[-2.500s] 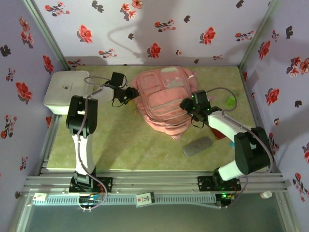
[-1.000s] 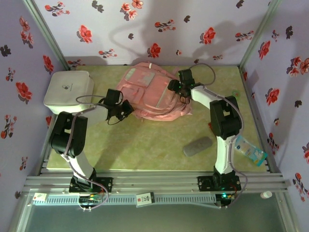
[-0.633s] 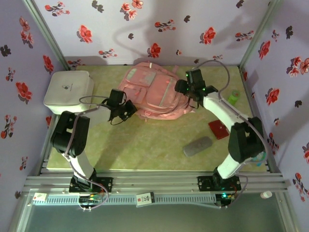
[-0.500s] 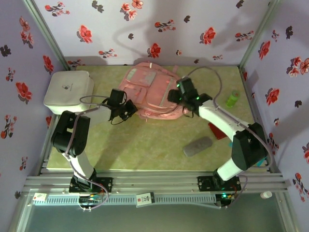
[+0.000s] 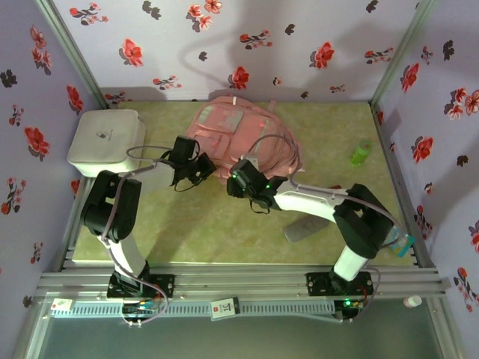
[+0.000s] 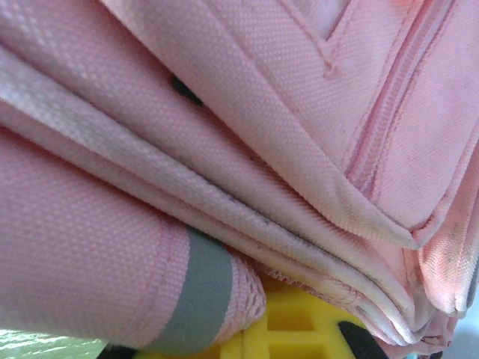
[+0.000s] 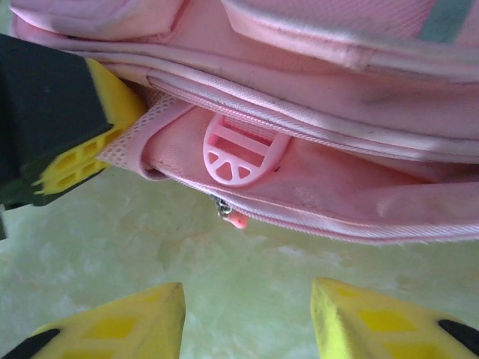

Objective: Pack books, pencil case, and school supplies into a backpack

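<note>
Top external view: the pencil case (image 5: 305, 226) lies on the desk (image 5: 202, 232) at the front right, partly under the right arm. Farther in, the right claw (image 5: 239, 183) hangs at the near edge of the backpack (image 5: 232, 131), fingers apart over bare desk and gripping nothing. Just to its left, the left claw (image 5: 200, 169) is clamped tight on backpack fabric. A green object (image 5: 360, 153) sits far right and a white box (image 5: 105, 138) far left.
</note>
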`<state>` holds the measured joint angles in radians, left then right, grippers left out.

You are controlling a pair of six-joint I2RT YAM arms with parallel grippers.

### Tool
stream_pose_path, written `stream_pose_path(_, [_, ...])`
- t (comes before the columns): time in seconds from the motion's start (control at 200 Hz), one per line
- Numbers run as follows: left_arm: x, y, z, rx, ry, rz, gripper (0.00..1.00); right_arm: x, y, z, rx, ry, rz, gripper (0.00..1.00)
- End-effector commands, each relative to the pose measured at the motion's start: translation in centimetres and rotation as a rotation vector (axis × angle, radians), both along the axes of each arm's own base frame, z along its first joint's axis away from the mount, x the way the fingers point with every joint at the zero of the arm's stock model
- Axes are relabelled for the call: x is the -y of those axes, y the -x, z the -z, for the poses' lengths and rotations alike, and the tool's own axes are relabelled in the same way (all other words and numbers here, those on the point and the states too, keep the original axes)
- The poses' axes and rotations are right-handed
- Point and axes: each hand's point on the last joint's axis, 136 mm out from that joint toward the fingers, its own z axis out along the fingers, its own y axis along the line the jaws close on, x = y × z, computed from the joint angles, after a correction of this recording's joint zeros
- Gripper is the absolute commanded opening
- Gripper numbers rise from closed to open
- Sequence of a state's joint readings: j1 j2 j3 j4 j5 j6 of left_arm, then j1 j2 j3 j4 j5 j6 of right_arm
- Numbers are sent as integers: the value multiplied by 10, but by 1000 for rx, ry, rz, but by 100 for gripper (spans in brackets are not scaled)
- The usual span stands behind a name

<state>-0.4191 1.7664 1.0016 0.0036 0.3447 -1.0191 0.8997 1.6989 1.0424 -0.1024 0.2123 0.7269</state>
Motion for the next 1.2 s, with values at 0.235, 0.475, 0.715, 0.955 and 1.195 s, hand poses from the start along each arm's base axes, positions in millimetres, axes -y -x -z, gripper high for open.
stream_pose_path(0.235, [35, -6, -47, 123, 121, 137, 0, -6, -25, 25, 48, 14, 114, 39])
stream_pose_path(0.475, [39, -4, -51, 121, 124, 175, 0, -2, -41, 23, 99, 97, 152, 34])
stream_pose_path(0.715, [41, -4, -53, 120, 118, 197, 0, -7, -43, 21, 96, 100, 150, 32])
stream_pose_path(0.955, [42, -7, -49, 123, 110, 202, 0, -8, -37, 21, 95, 77, 120, 45])
stream_pose_path(1.195, [41, -5, -50, 120, 110, 198, 0, -7, -43, 20, 124, 108, 121, 36])
